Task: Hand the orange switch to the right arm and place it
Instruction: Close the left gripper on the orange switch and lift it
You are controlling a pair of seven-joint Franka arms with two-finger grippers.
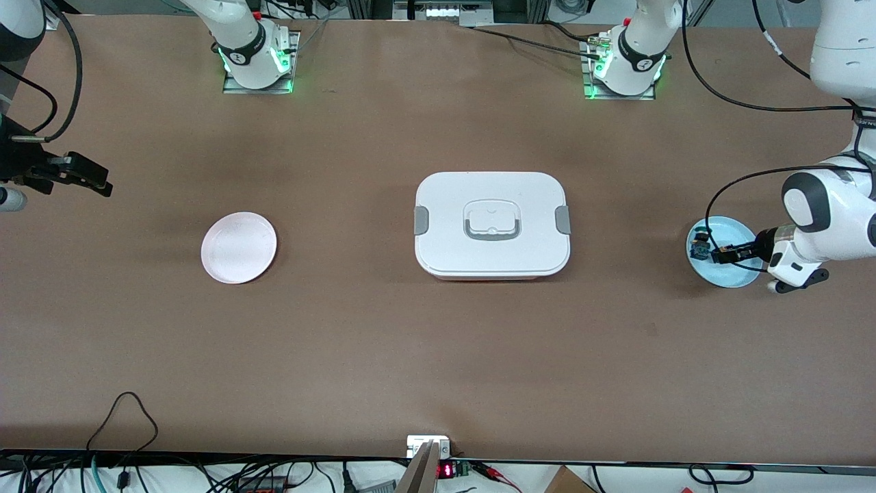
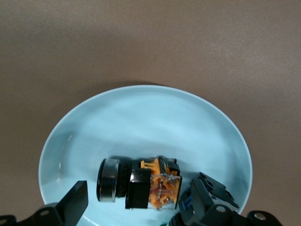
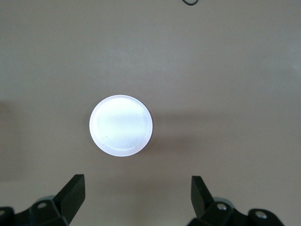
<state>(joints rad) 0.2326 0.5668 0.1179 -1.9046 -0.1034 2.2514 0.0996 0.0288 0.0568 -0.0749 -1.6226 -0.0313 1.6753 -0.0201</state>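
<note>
The orange switch [image 2: 140, 183] lies on its side on the light blue plate [image 2: 141, 117], black cap end toward one finger [image 2: 75, 201]. My left gripper [image 2: 136, 207] is open and low over the plate, its fingers either side of the switch, not closed on it. In the front view the left gripper [image 1: 720, 254] is over the blue plate [image 1: 732, 277] at the left arm's end of the table, and the orange switch [image 1: 728, 250] barely shows. My right gripper [image 1: 101, 181] is open and empty, held high at the right arm's end; it [image 3: 136, 197] looks down on the pink plate [image 3: 121, 125].
A blue-and-green small switch [image 2: 209, 193] lies on the same blue plate right beside the orange one [image 1: 699, 246]. A white lidded box [image 1: 491, 224] with a grey handle stands mid-table. The pink plate [image 1: 239, 247] lies toward the right arm's end.
</note>
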